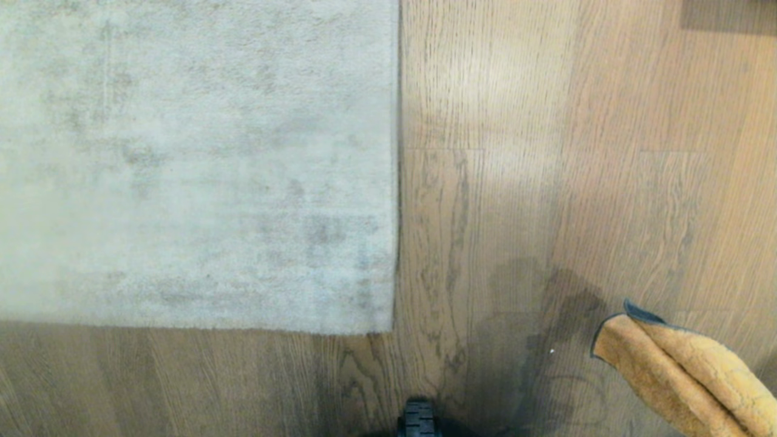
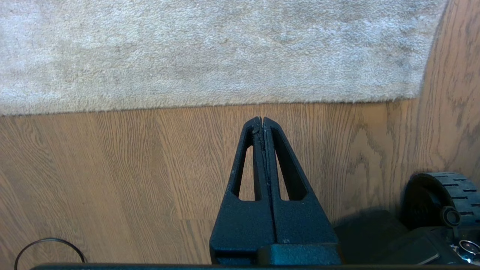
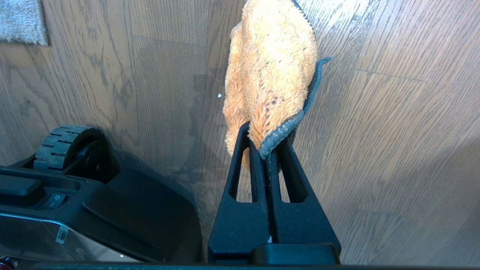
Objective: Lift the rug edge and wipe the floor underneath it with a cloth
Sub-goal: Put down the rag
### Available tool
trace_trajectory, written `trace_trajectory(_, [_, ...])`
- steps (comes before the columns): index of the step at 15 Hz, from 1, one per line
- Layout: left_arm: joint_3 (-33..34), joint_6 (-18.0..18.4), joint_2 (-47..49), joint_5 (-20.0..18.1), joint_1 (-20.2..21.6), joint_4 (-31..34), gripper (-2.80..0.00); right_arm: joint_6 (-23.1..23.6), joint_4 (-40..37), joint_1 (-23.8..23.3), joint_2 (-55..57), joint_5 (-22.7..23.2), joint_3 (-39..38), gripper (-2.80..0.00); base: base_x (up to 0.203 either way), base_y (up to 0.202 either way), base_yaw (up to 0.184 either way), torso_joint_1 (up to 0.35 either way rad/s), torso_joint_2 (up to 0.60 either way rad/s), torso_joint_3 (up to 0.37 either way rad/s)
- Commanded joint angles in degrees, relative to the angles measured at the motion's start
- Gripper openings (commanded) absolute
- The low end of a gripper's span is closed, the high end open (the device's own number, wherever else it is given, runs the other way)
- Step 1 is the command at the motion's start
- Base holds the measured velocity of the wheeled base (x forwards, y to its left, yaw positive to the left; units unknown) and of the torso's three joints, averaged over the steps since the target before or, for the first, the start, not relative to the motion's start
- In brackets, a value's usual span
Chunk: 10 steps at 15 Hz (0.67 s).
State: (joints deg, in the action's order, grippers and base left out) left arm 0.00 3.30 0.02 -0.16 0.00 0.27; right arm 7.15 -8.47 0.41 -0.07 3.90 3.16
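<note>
The pale grey rug (image 1: 194, 164) lies flat on the wood-plank floor (image 1: 546, 182), filling the left of the head view; its near rug edge (image 1: 200, 329) and its right side edge (image 1: 397, 182) meet at a corner. My left gripper (image 2: 262, 120) hangs shut and empty over bare floor (image 2: 112, 168), a short way in front of the rug edge (image 2: 210, 105). My right gripper (image 3: 266, 150) is shut on the mustard-orange cloth (image 3: 270, 71), whose dark trim sits pinched between the fingertips. That cloth (image 1: 686, 370) dangles above the floor at the lower right, well right of the rug.
A black wheel of my base (image 1: 417, 419) pokes in at the bottom centre, also seen as a wheel (image 2: 442, 195) and a wheel (image 3: 63, 148) beside the dark base housing (image 3: 93, 210). A thin black cable loop (image 2: 48, 247) lies on the floor.
</note>
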Motion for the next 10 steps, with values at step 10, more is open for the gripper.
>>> trace_trajectory(10, [-0.02,0.04,-0.02,-0.28,0.0,0.0,-2.8,0.06,-0.06,0.02,0.07,0.05,0.01,-2.8,0.0,0.0,0.0,0.0,0.0,0.0])
